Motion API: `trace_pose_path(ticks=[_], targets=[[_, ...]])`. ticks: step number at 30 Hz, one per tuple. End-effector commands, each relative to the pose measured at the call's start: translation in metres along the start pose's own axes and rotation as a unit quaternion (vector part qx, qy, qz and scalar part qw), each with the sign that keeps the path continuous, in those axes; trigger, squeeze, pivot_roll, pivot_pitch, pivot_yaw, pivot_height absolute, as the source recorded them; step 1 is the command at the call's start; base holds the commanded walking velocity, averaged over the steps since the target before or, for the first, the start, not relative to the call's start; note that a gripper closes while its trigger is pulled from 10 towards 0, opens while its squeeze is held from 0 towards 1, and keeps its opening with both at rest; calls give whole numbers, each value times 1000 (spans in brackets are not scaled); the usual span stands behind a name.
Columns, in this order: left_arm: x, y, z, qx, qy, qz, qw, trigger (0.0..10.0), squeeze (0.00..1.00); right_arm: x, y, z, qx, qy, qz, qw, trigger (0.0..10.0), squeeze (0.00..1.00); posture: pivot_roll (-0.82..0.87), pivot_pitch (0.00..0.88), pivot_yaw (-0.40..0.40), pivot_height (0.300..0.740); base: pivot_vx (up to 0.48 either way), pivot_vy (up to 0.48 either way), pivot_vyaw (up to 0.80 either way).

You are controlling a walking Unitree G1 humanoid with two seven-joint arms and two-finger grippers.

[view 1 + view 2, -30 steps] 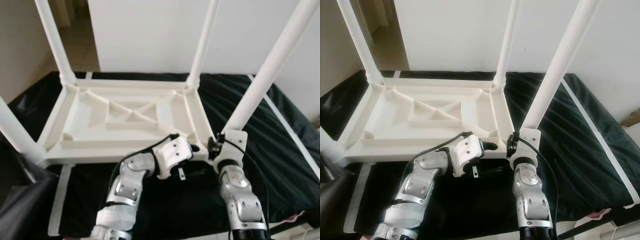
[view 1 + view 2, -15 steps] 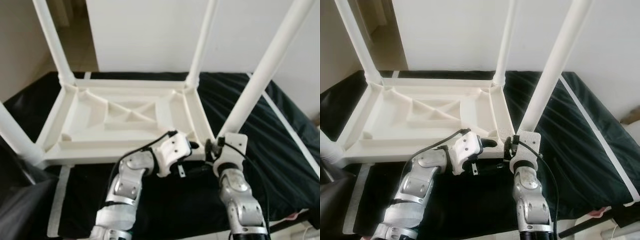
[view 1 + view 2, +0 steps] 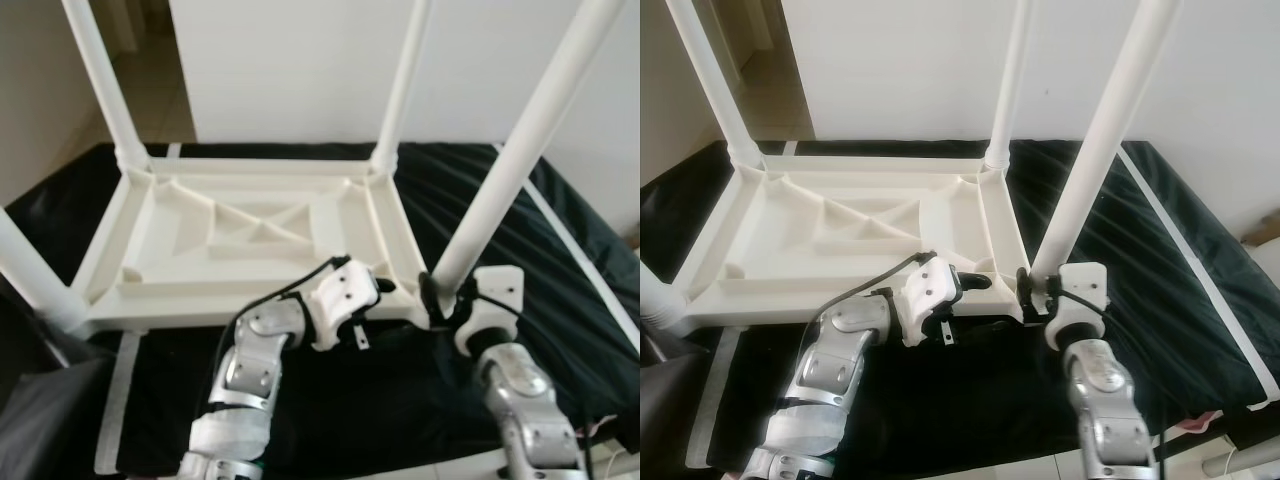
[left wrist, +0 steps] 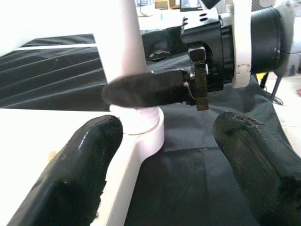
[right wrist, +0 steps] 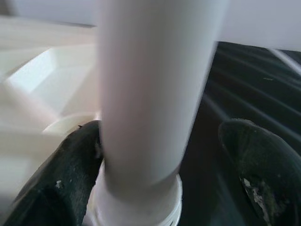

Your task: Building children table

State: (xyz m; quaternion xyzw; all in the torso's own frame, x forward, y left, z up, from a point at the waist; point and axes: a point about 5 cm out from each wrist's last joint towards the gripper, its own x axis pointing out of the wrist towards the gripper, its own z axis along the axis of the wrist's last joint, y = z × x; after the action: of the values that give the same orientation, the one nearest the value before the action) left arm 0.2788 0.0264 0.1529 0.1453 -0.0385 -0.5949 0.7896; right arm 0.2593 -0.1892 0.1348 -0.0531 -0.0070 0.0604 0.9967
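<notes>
A plain white wall backs a low surface draped in black sheeting, and on it the white children table lies upside down, its underside ribs facing up and its four legs standing up from the corners. We have our right gripper at the base of the near right leg, at the near right corner of the tabletop; in the right wrist view the leg stands between the two black fingers, one finger against it and the other standing off, so the jaws are apart around the leg rather than clamped. Our left gripper rests along the near edge of the tabletop just beside that corner; its wrist view shows its fingers spread, with the leg socket and a finger of the right gripper beyond them. Against the earlier frames, the right forearm has swung outward to the right and the wrist has turned, while the gripper has stayed at the leg base; the left arm has barely shifted and the table has not moved. We judge that we are working the last leg into its socket, probably turning it, and that the build is near its end, with all four legs upright.
</notes>
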Motion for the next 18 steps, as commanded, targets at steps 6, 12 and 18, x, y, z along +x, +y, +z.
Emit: trace_pose_path(ticks=[6,12,18], targets=[[3,1,-7,-26,4,104,994,10000,0,9,-17,-2,-26,2,73,997,10000,0,-18,0,-60,740,0,0,0],[3,3,-5,-15,8,101,995,10000,0,27,-13,-7,-45,32,215,975,10000,0,-7,0,-61,740,0,0,0],[5,4,-3,-9,6,100,995,10000,0,44,-11,-8,-62,43,260,963,10000,0,6,0,-71,740,0,0,0]])
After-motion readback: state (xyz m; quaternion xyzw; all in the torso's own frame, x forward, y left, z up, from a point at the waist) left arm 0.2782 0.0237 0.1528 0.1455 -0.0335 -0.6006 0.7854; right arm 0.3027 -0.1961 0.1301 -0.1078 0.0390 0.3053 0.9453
